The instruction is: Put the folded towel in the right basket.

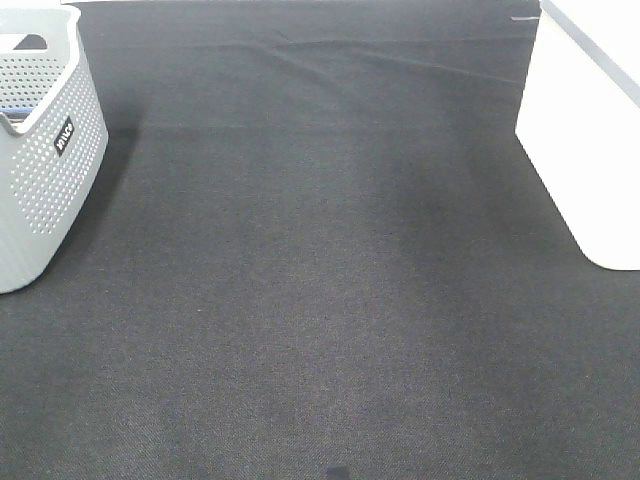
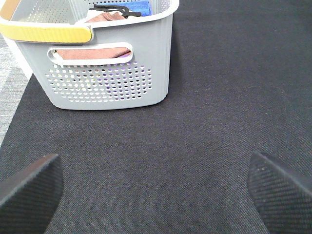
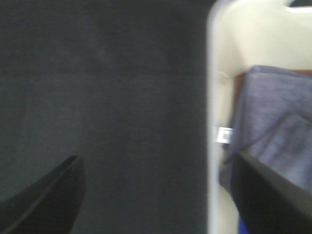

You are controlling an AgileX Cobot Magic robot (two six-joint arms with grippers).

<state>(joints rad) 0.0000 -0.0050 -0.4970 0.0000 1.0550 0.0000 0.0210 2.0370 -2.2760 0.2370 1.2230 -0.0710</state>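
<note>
The folded towel (image 3: 273, 126), grey-purple with a small white label, lies inside the white right basket (image 3: 217, 97), seen blurred in the right wrist view. My right gripper (image 3: 156, 204) is open and empty; one finger (image 3: 44, 200) is over the black cloth, the other (image 3: 273, 195) over the basket and the towel. The right basket (image 1: 585, 130) also shows at the right edge of the exterior view, where neither arm appears and the towel is hidden. My left gripper (image 2: 156, 190) is open and empty above the cloth, facing the left basket.
A grey perforated basket (image 1: 45, 170) stands at the far left; in the left wrist view it (image 2: 112, 83) has a yellow handle and holds pink and blue cloths. A black cloth (image 1: 320, 280) covers the table between the baskets.
</note>
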